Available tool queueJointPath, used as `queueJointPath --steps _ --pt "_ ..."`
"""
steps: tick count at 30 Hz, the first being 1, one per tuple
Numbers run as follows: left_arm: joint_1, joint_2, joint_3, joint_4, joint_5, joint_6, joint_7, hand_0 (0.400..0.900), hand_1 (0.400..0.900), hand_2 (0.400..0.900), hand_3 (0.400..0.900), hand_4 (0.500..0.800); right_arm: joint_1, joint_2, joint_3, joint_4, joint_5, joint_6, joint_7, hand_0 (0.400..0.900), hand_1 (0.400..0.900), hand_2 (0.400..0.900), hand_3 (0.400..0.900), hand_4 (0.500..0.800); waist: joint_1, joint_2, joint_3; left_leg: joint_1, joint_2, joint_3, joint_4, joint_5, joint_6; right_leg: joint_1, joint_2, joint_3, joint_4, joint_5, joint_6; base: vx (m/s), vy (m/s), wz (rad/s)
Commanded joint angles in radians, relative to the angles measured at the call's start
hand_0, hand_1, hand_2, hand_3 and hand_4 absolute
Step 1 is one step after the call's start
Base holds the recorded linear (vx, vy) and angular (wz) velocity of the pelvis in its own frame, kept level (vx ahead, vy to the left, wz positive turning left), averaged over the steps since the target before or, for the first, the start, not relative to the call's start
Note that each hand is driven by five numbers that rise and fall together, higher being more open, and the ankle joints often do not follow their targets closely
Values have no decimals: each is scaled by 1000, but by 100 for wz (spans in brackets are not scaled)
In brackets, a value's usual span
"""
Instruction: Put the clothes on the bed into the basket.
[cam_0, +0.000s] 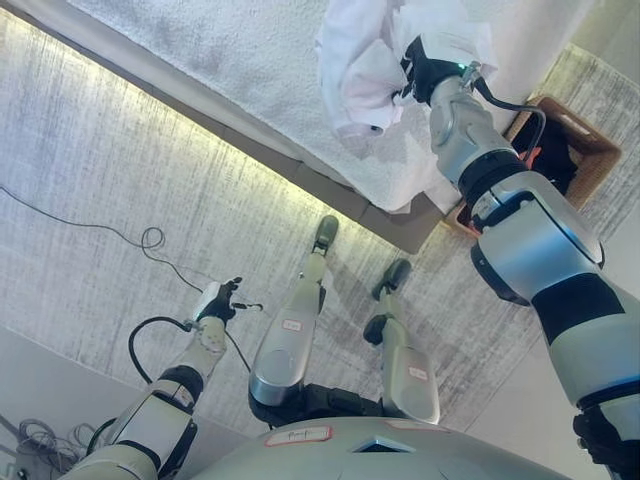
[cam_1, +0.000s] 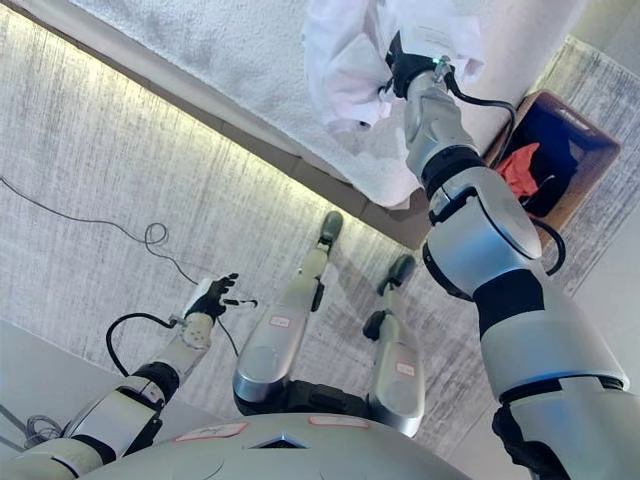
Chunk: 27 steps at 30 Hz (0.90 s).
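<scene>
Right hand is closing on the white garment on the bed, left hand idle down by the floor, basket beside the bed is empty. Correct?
Not quite: the basket is not empty. The right eye view shows red and dark blue clothing already inside it. The rest holds: the right hand is closing on the white garment on the bed, and the left hand is idle low by the floor.

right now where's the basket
The basket sits on the floor at the upper right of both eye views, by the corner of the bed, just beyond the right arm whose right hand is closing on a white garment.
</scene>
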Motion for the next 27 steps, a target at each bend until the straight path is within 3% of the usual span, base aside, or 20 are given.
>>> queueJointPath --steps 1,8,13,15,18,20,22,27 --pt "41 3 -33 2 -29 -13 7 900 900 900 900 800 7 -103 -24 33 78 -39 -38 400 400 400 400 500 19 43 -1 27 -46 -10 -36 -56 54 40 -40 50 17 -27 53 23 34 11" --pt "69 -12 -13 7 -8 -24 -10 900 900 900 900 800 140 -185 -139 -98 257 -128 -82 400 400 400 400 500 11 76 -35 66 -59 0 -39 -68 62 72 -61 49 29 -40 63 42 57 2" --pt "82 -32 22 68 21 -23 -9 900 900 900 900 800 262 -194 -152 -274 265 -170 -108 400 400 400 400 500 -27 36 -65 103 -49 22 -42 -79 67 90 -59 67 34 -42 63 67 12 -20" --pt "97 -32 48 65 29 -18 -4 900 900 900 900 800 336 -204 -190 -409 280 -181 -121 400 400 400 400 500 -48 0 -103 146 -37 28 -57 -86 67 119 -58 68 37 -51 63 101 -78 -19" --pt "94 -49 105 67 15 -10 2 900 900 900 900 800 577 -265 -331 -696 294 -193 -139 400 400 400 400 500 -104 -44 -143 189 -25 45 -72 -93 67 144 -54 80 42 -65 61 86 -80 -25" --pt "98 -53 139 64 -3 -9 -3 900 900 900 900 800 726 -296 -442 -793 297 -202 -149 400 400 400 400 500 -130 -59 -176 222 -20 49 -80 -103 67 173 -53 75 37 -73 63 116 -93 -12" --pt "99 -51 163 72 -3 -6 -14 900 900 900 900 800 840 -327 -562 -803 340 -214 -150 400 400 400 400 500 -158 -68 -217 261 -12 56 -85 -115 62 205 -52 72 36 -83 64 111 -87 -11" --pt "136 -25 214 66 -4 6 -47 900 900 900 900 800 975 -382 -728 -769 334 -182 -158 400 400 400 400 500 -183 -76 -308 328 -7 59 -86 -142 61 261 -45 68 44 -111 67 98 -82 -8"
